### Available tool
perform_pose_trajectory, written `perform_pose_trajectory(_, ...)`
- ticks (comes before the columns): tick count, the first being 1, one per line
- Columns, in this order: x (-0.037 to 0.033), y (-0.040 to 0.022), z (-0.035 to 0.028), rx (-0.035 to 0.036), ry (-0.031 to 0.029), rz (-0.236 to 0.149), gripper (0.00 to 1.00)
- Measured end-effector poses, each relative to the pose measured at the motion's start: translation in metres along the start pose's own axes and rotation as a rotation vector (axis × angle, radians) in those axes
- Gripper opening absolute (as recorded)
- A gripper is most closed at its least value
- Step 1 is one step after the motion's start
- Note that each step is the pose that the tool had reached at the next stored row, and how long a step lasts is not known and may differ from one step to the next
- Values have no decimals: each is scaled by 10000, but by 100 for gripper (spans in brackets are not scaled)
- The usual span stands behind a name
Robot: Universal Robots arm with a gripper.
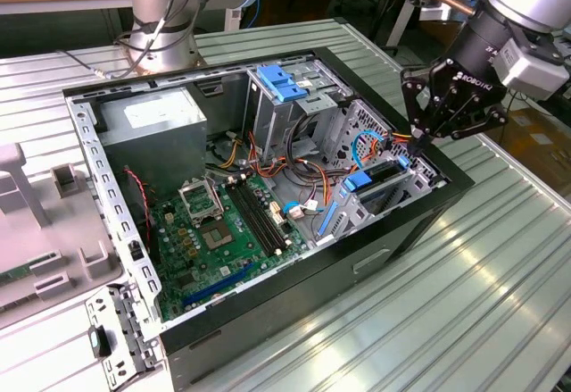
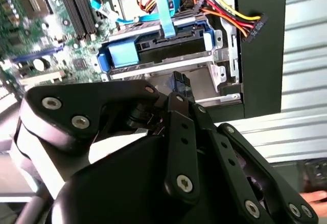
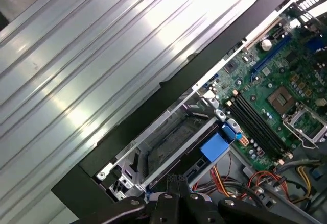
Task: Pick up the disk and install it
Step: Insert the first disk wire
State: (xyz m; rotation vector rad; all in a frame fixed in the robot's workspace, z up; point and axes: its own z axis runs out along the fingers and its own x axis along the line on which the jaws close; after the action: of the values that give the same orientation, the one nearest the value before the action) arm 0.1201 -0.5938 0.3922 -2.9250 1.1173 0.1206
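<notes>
From where I stand, the gripper (image 1: 419,139) hangs over the front corner of the open computer case (image 1: 294,307), at the exterior view's right. Its black fingers point down at the lower drive bay (image 3: 134,155). The jaws are pressed together with nothing between them, and both wrist views show the two tips side by side.

Directly below them sits what I take to be the disk (image 3: 173,138), a flat, dull grey slab lying inside the silver bay frame. It has blue plastic rails along its sides and a light blue tab (image 3: 214,147) at one end. It looks to be already down in its slot, not out on the ribbed metal table (image 1: 473,303). The tips are just above its edge, and I cannot tell whether they touch it.

A blue ribbon cable (image 2: 166,4) and a bundle of red, yellow and black power wires (image 2: 225,9) run close past the bay's end. The green motherboard (image 1: 214,231) lies just beside the bay, while the grey power-supply box (image 1: 152,129) is well apart at the far corner.

I would expect the disk to be dense and completely stiff, with bare metal faces that slide easily under hard finger pads. It would take a knock or a drop badly. The safe hold is across its two long sides, on the plastic rails, keeping off the connector end and the circuit-board face.
</notes>
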Motion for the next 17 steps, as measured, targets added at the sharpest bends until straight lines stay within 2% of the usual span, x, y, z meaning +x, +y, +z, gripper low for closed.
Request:
perform_pose_trajectory(3, 0, 0, 0, -31, 9, -420, 11)
perform_pose_trajectory(8, 0, 0, 0, -33, 9, -445, 11)
perform_pose_trajectory(9, 0, 0, 0, -34, 9, -453, 17)
perform_pose_trajectory(11, 0, 0, 1, -34, 9, -461, 17)
perform_pose_trajectory(12, 0, 0, 0, -35, 9, -468, 29)
perform_pose_trajectory(13, 0, 0, 0, -36, 10, -477, 29)
perform_pose_trajectory(14, 0, 0, 0, -36, 10, -481, 36)
perform_pose_trajectory(16, 11, -10, 3, -38, 10, -488, 36)
perform_pose_trajectory(17, 44, -39, 14, -38, 6, -485, 36)
